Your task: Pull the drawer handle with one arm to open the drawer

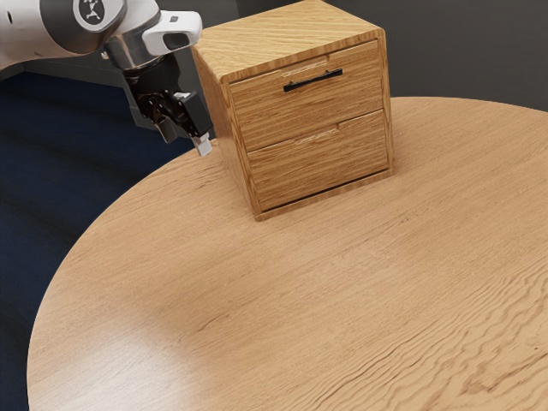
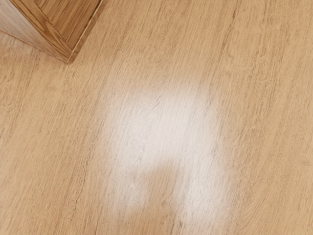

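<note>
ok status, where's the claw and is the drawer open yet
claw open, empty, beside the cabinet, clear of the handle. top drawer shut. cabinet's front corner sits between claw and handle.

No text or number can be read; the arm [image 1: 51, 30] bears a small illegible emblem [image 1: 90, 9].

Soft, even light falls on a round wooden table [image 1: 360, 291], which is brightest in a pale sheen near its front edge at the exterior view's left. The backdrop is dark, turning navy toward that same side. A wooden cabinet [image 1: 300, 111] casts only a faint shadow at its base. In the wrist view, a broad whitish glare lies on the table, with a dimmer notch inside it, possibly a shadow cast from above.
</note>
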You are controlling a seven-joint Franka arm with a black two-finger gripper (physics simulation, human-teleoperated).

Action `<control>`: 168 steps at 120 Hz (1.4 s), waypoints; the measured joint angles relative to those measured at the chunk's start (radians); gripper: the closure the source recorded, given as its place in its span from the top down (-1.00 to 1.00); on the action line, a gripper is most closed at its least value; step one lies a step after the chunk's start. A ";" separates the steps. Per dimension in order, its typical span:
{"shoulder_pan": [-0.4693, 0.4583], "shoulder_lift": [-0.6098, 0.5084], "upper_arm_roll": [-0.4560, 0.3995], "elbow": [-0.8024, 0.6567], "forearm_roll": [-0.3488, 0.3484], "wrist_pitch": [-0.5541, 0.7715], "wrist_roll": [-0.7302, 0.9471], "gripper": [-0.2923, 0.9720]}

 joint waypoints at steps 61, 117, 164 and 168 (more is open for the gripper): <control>-0.227 -0.050 -0.153 0.112 0.071 -0.091 -0.059 0.53; -0.225 0.186 -0.164 0.127 0.347 0.383 0.201 0.53; -0.124 0.367 -0.164 0.236 0.398 0.803 0.543 0.53; -0.114 0.374 -0.163 0.234 0.392 0.818 0.561 0.53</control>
